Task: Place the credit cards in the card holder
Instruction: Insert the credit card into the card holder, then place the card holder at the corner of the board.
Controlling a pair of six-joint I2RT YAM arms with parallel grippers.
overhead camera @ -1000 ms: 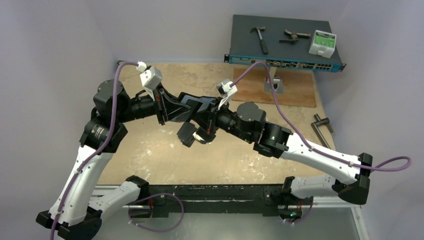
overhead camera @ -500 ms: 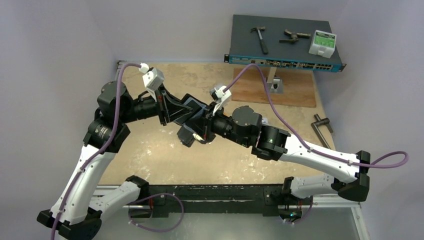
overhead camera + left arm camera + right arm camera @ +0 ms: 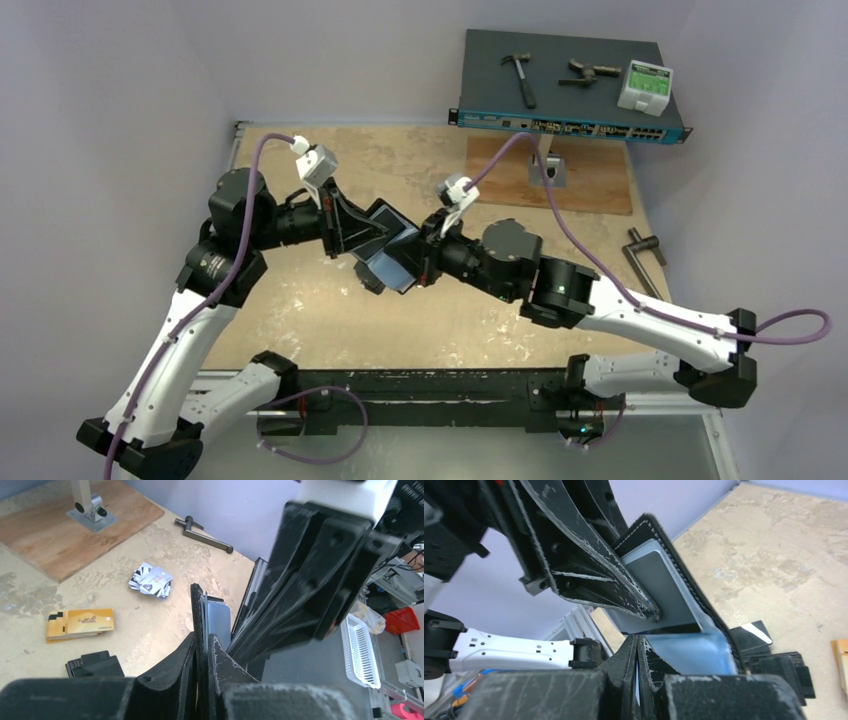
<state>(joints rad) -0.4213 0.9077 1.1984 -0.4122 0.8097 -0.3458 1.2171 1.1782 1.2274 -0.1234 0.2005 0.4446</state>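
Both arms meet above the scuffed tan table [image 3: 300, 310], with the card holder [image 3: 388, 250] open in mid-air between them. The left gripper [image 3: 204, 640] clamps its black stitched edge, and the right gripper [image 3: 637, 642] is pressed flat at the clear sleeve. Below, the orange-yellow credit cards [image 3: 80, 624] and the silver-white cards [image 3: 150, 580] lie near each other on the tabletop. Lilac walls [image 3: 100, 100] close in, with a network switch [image 3: 570, 125] at the back.

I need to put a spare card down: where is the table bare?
Bare: the far stretch between the left arm and the wooden board; the near strip before the arm bases. Crowded: the middle, around the card holder.
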